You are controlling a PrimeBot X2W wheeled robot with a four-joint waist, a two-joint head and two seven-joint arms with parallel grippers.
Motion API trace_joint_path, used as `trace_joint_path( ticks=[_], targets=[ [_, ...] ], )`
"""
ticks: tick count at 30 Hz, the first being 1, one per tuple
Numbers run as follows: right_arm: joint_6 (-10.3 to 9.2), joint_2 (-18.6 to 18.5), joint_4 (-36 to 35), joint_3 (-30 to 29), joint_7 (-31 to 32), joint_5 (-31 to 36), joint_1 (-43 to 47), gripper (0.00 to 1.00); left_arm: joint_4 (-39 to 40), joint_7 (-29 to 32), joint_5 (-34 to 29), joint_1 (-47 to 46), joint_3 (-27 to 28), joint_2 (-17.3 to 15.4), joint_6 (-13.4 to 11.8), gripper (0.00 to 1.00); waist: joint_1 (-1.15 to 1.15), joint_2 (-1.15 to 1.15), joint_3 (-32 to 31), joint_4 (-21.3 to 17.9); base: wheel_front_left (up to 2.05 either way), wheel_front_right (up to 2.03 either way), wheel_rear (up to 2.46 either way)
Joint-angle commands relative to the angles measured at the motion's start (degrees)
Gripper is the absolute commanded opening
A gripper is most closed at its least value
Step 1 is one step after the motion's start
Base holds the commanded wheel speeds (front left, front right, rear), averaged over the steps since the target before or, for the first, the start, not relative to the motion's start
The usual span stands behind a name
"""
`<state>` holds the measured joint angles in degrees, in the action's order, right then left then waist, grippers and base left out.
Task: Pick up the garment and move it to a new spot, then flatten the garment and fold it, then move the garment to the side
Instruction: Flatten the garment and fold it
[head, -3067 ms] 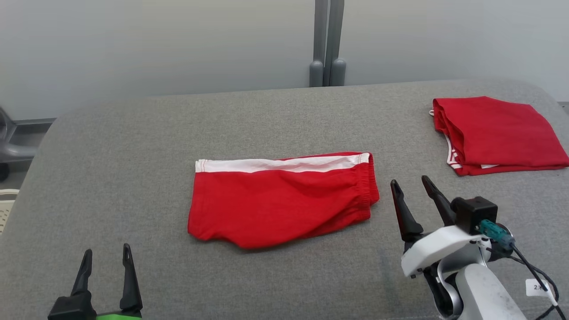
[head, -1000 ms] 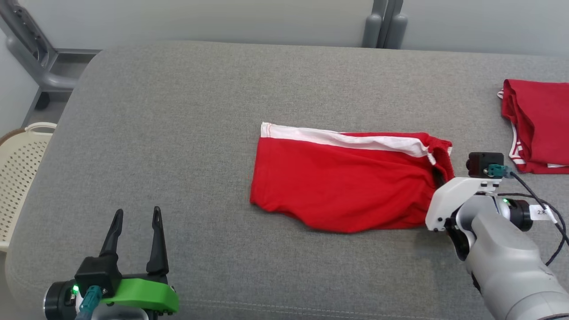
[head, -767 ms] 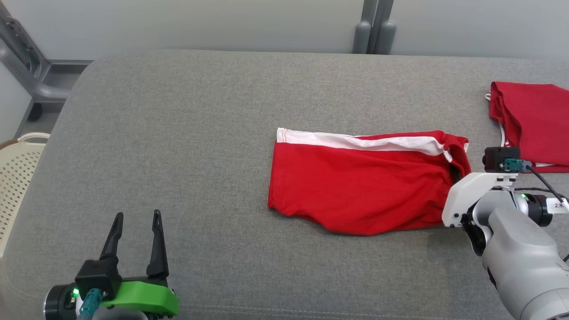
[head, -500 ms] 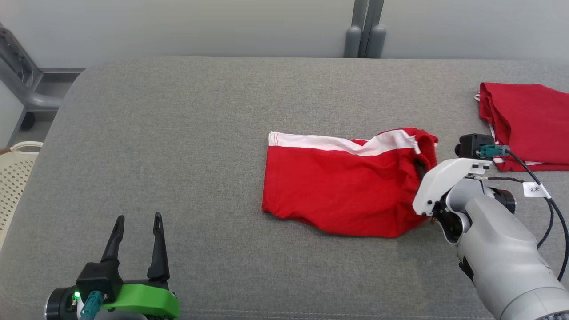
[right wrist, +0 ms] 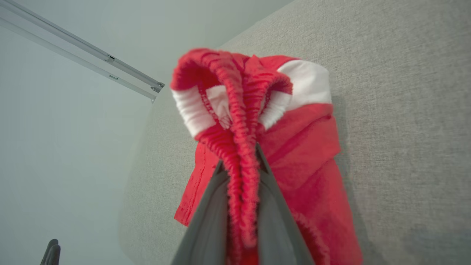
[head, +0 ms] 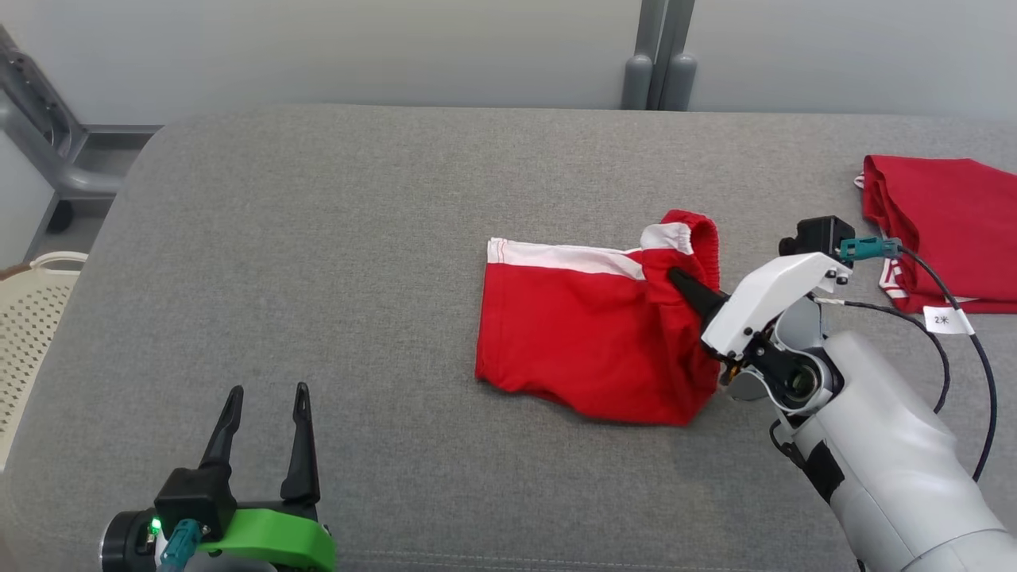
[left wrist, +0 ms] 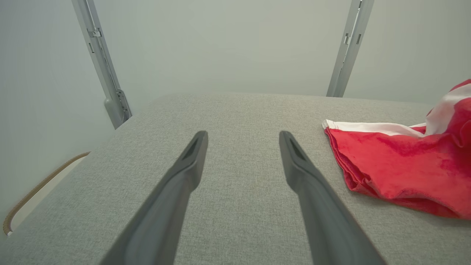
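Note:
The garment is a pair of red shorts with a white side stripe, lying mid-table on the grey fabric surface. My right gripper is shut on its elastic waistband, which is lifted and bunched at the garment's right end. In the right wrist view the ribbed waistband is pinched between the two fingers. The garment's left part still lies flat. My left gripper stands open near the front left of the table, well left of the garment, holding nothing.
A second red garment lies folded at the table's right edge. A cream perforated basket stands beside the table on the left. Grey posts rise behind the far edge.
My right gripper has lifted the waistband end off the table and carried it leftward, bunching the garment's right side. The left gripper has stayed open and still. The head camera has shifted slightly.

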<state>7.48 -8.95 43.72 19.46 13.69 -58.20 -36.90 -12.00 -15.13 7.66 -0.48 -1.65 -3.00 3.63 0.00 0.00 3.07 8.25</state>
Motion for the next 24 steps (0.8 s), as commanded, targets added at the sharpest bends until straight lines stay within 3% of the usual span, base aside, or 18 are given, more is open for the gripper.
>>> trace_joint_path(
  ticks=[1,8,24],
  targets=[
    [0.02,0.36,-0.56,0.16,0.37,-1.73,-0.16,0.0,-0.2,-0.01,0.4,-0.55,-0.09,-0.01,0.28,1.0,0.0,0.0,0.15,0.77,0.0,0.0,0.0],
    [0.02,2.25,2.17,1.28,0.13,-4.55,-2.54,0.0,-0.33,-0.01,0.86,-1.14,-1.82,0.06,-0.1,1.0,0.0,0.0,0.37,3.14,0.0,0.0,0.0],
    [0.02,5.59,15.77,2.17,-4.88,-6.7,-9.25,0.0,-1.53,-0.01,2.96,-3.4,-7.45,0.07,-0.73,1.0,0.0,0.0,1.93,8.96,0.0,0.0,0.0]
  ],
)
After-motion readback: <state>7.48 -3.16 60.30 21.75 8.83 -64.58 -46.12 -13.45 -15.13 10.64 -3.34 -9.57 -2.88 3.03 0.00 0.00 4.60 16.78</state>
